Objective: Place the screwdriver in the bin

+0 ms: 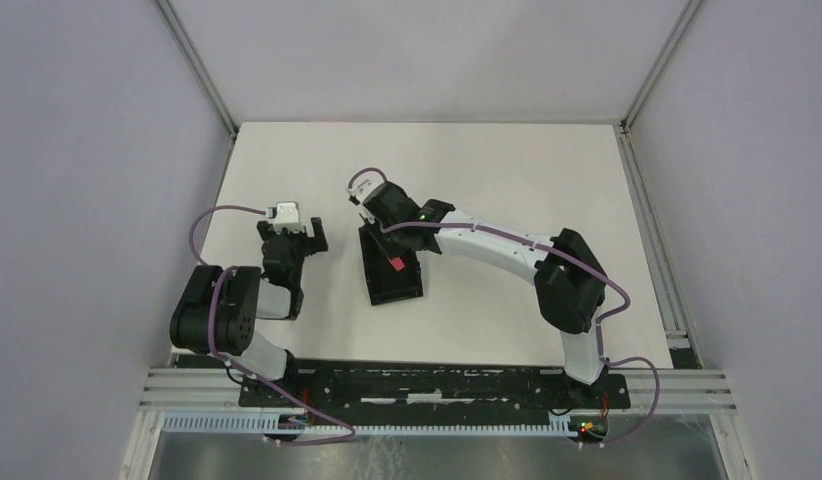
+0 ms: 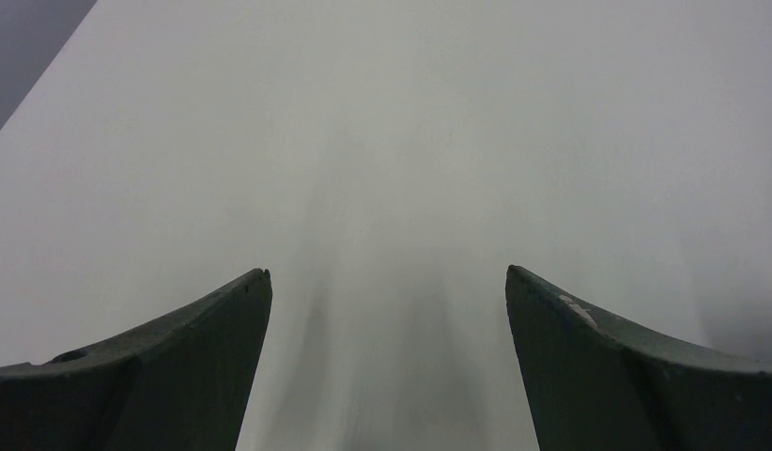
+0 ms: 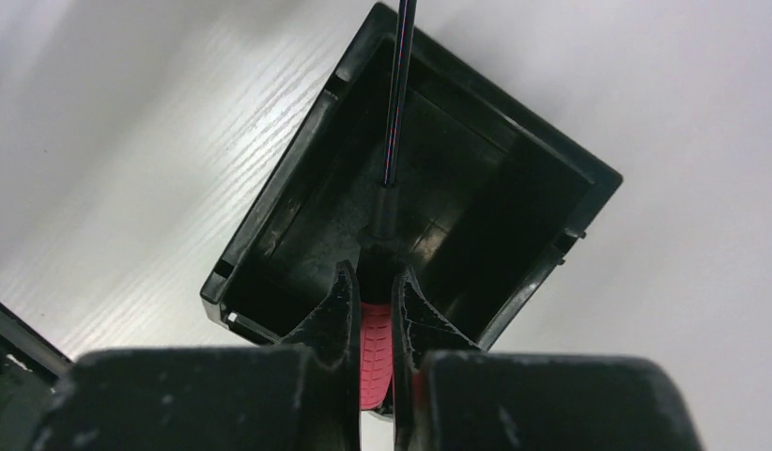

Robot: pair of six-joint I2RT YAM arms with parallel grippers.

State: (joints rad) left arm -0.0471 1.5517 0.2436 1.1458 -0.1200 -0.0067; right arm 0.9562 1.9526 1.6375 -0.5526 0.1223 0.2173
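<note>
The screwdriver [image 3: 375, 349] has a ribbed red handle and a thin dark shaft. My right gripper [image 3: 373, 282] is shut on the handle and holds it over the bin [image 3: 286, 183], a small black open tray. The shaft points across the bin's inside toward its far corner. In the top view the red handle [image 1: 395, 263] shows over the bin [image 1: 399, 291] at the table's middle, under my right gripper [image 1: 397, 250]. My left gripper [image 1: 307, 236] is open and empty, left of the bin. In its wrist view the left gripper [image 2: 387, 277] has only bare table between its fingers.
The white table [image 1: 507, 170] is walled by grey panels on the left, right and back. A metal rail [image 1: 437, 385] with the arm bases runs along the near edge. The right arm's elbow [image 1: 569, 282] stands right of the bin.
</note>
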